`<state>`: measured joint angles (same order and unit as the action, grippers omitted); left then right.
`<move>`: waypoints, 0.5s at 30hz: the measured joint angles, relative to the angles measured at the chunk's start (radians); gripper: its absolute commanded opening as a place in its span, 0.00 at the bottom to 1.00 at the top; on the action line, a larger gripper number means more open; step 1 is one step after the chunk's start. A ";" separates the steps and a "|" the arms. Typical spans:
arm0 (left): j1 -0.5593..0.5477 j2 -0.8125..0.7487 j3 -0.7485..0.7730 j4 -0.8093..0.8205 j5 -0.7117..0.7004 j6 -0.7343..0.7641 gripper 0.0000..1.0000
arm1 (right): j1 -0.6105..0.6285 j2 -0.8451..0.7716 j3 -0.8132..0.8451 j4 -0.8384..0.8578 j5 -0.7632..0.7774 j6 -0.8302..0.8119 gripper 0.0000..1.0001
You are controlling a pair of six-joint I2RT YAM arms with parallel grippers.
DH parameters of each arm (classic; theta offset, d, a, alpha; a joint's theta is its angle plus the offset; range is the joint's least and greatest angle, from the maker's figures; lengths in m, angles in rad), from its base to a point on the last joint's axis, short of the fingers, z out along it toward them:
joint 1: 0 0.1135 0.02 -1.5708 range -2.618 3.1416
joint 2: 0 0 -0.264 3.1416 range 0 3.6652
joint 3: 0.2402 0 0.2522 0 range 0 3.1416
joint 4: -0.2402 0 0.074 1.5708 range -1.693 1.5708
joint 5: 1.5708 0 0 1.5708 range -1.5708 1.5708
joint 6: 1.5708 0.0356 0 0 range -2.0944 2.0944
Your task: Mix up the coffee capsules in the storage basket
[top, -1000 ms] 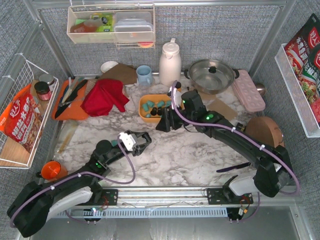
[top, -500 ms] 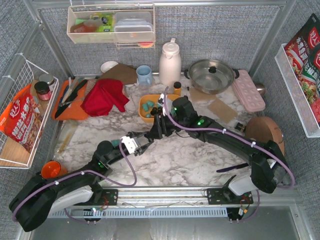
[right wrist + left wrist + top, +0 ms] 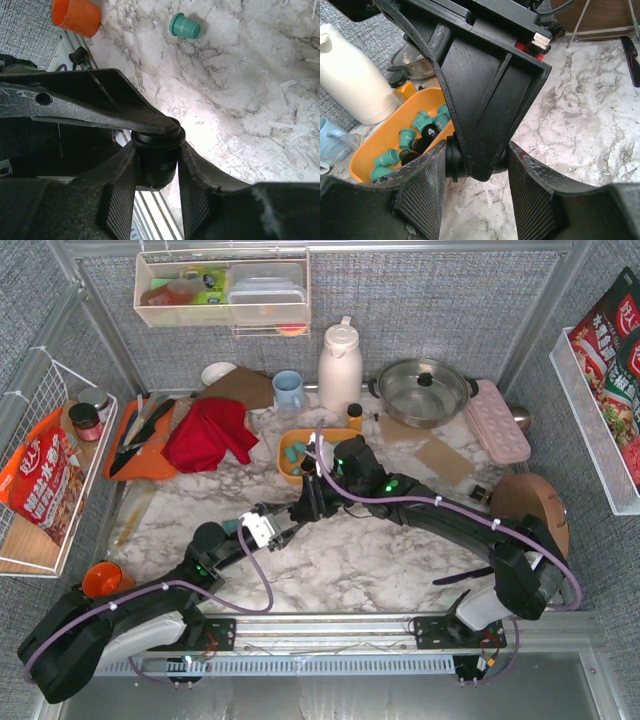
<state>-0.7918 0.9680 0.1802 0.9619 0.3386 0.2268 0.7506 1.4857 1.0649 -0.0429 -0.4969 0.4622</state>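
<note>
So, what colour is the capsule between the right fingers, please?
The capsule is black, clearest in the right wrist view.

Worktop [image 3: 380,550]: white marble, grey-veined. Items that stood or lay directly on it:
- storage basket [image 3: 380,137], orange-yellow, mid-rear
- one teal coffee capsule [image 3: 184,26], loose, well apart from the basket
- small yellow bottle [image 3: 354,416], just behind the basket
- white jug [image 3: 340,365], blue mug [image 3: 288,390] and white bowl [image 3: 217,373], along the back
- lidded steel pot [image 3: 422,390], with a pink egg tray [image 3: 497,420] beside it
- red cloth [image 3: 210,433]
- orange cutting board [image 3: 150,462], at the left
- brown card [image 3: 440,460]
- round brown board [image 3: 530,505], at the right edge
- orange cup [image 3: 102,580], in the near left corner
</note>
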 measured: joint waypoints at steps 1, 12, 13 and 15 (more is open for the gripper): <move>0.000 0.000 0.000 0.003 -0.010 0.000 0.58 | 0.001 0.003 0.004 0.000 0.004 -0.001 0.32; -0.001 -0.024 0.000 0.004 -0.045 -0.011 0.99 | 0.011 0.011 0.029 -0.005 0.015 0.000 0.13; -0.001 -0.029 -0.001 0.002 -0.051 -0.011 0.99 | 0.011 0.012 0.031 -0.007 0.016 -0.003 0.13; -0.001 -0.043 -0.006 0.000 -0.071 -0.014 0.99 | 0.013 0.012 0.037 -0.015 0.026 -0.010 0.13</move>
<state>-0.7925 0.9253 0.1745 0.9615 0.2680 0.2127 0.7635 1.4979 1.1019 -0.0578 -0.4706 0.4526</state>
